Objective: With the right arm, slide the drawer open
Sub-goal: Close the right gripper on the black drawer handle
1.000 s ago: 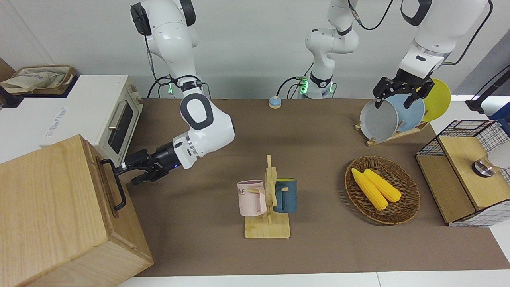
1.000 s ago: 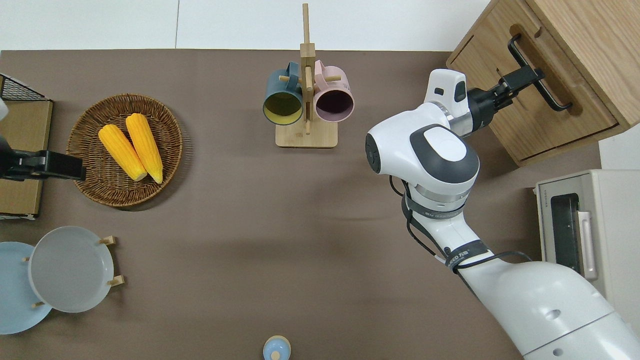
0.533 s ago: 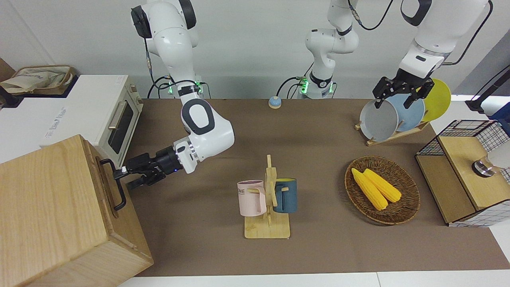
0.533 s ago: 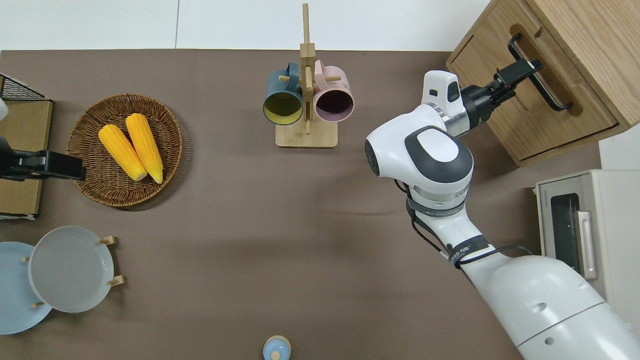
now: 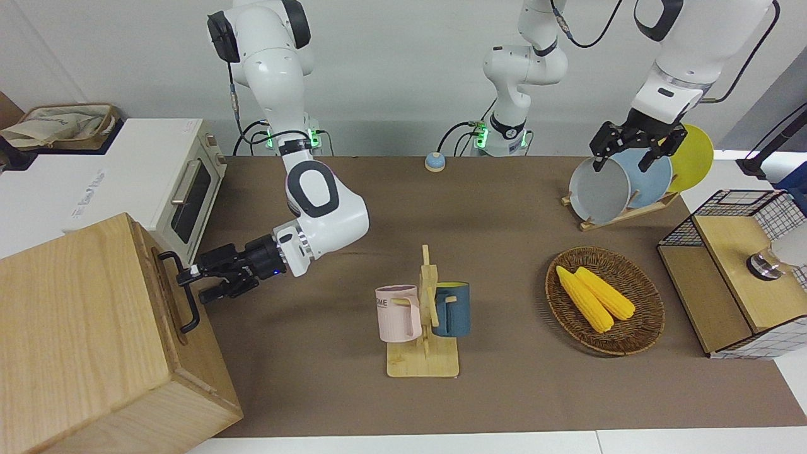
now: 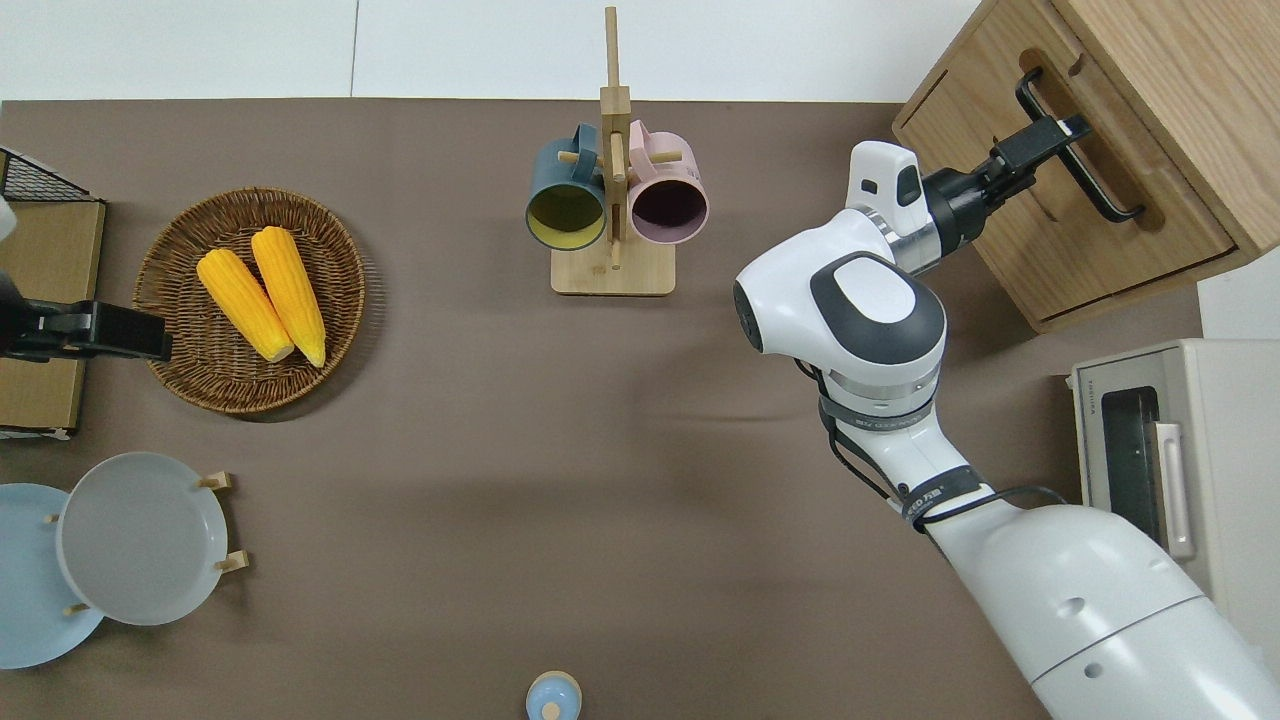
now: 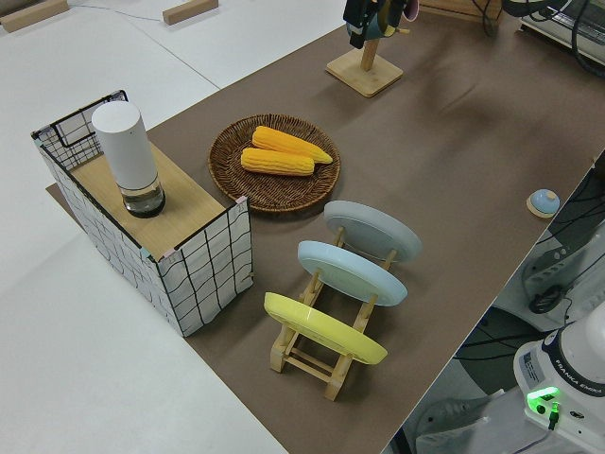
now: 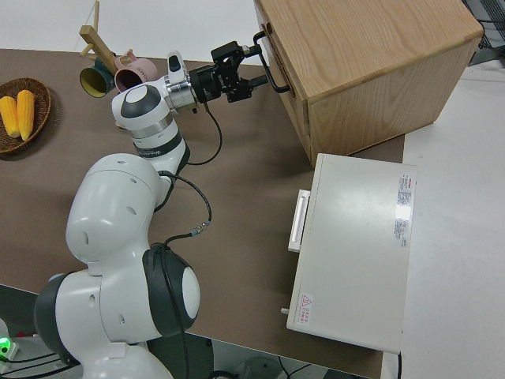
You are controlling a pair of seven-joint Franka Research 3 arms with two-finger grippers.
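- Your right gripper [image 6: 1040, 136] has its jaws open around the black handle [image 6: 1078, 150], near the bar's middle.
- Drawer [image 6: 1050, 215]: in the wooden cabinet [image 5: 75, 328], at 1 o'clock in the overhead view; looks barely open.
- Toaster oven [image 6: 1175, 470]: at 4 o'clock.
- Left arm parked; its jaws: wide open.

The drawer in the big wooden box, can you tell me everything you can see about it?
The drawer is a wide, tall front of pale wood set into the big light-wood box cabinet at the right arm's end of the table. It looks shut, or very nearly so. A black metal bar handle runs across it, standing off the wood on two bent ends. The right gripper is at the handle, fingers on either side of the bar. Nothing else touches it.
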